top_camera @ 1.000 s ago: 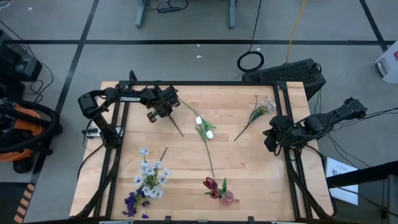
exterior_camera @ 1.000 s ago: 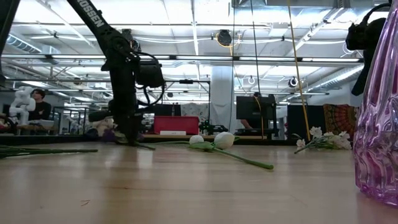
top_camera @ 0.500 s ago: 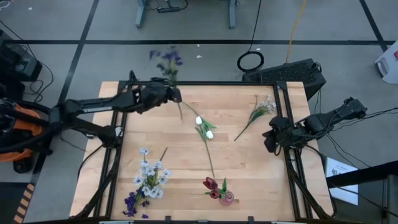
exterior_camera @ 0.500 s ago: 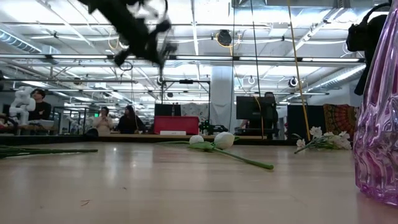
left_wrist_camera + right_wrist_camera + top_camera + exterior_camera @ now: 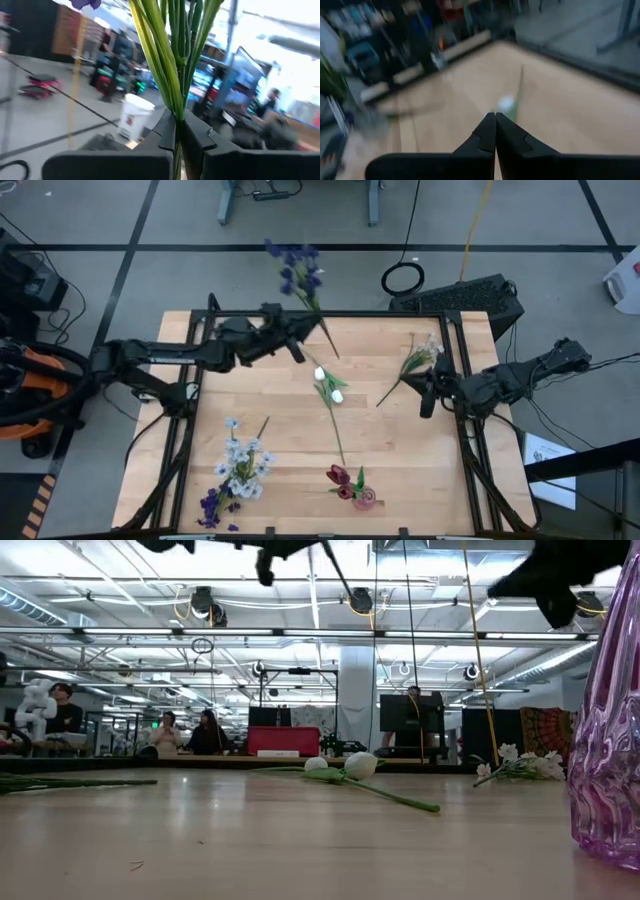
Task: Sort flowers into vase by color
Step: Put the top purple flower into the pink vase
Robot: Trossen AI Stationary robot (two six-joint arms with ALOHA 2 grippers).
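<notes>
High view: the left arm is stretched out nearly level across the far left part of the table (image 5: 400, 450), and its left gripper (image 5: 300, 343) is raised above the boards. A purple sprig (image 5: 297, 270) is held in it, the stem slanting down past the fingers and the blossoms projecting beyond the table's far edge. In the left wrist view the two dark fingers (image 5: 167, 131) are seen clamped together on the bundle of green stems. The right arm is bent in from the table's right edge, and its right gripper (image 5: 424, 392) is held over the boards near a pale blossom cluster (image 5: 420, 358); in the right wrist view its fingers (image 5: 487, 131) are pressed together with nothing between them. White tulips (image 5: 328, 383) are laid at mid-table. Dark red tulips (image 5: 346, 481) are stood in a pink vase (image 5: 364, 500) at the near edge. More white and pale-blue blossoms (image 5: 240, 458) and another purple sprig (image 5: 212, 504) are gathered at the near left corner.
</notes>
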